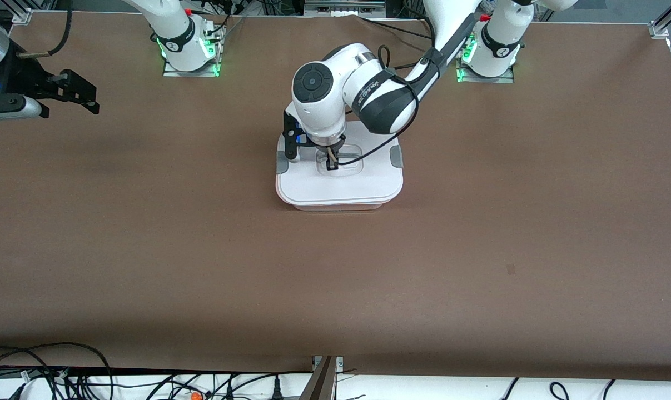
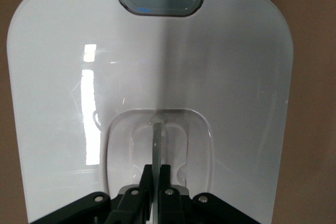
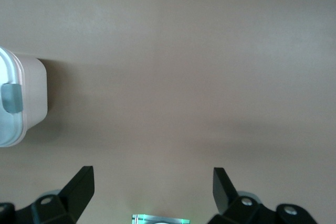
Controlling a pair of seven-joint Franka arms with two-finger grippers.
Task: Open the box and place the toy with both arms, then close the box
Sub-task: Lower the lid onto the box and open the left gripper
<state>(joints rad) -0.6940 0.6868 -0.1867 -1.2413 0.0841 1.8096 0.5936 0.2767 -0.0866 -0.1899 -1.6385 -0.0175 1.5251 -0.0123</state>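
Left wrist view: my left gripper clamps the clear handle of the lidded box at mid-table; contents hidden. Right gripper waits, fingers apart, over bare table.

Little here can be read. On my left arm, across the white link just above the dark grey band, runs a small dark line of lettering — the maker's mark, too small for me to spell out. Each arm base carries a round dark emblem on its grey collar — one on the right arm's, one on the left arm's — no letters legible.
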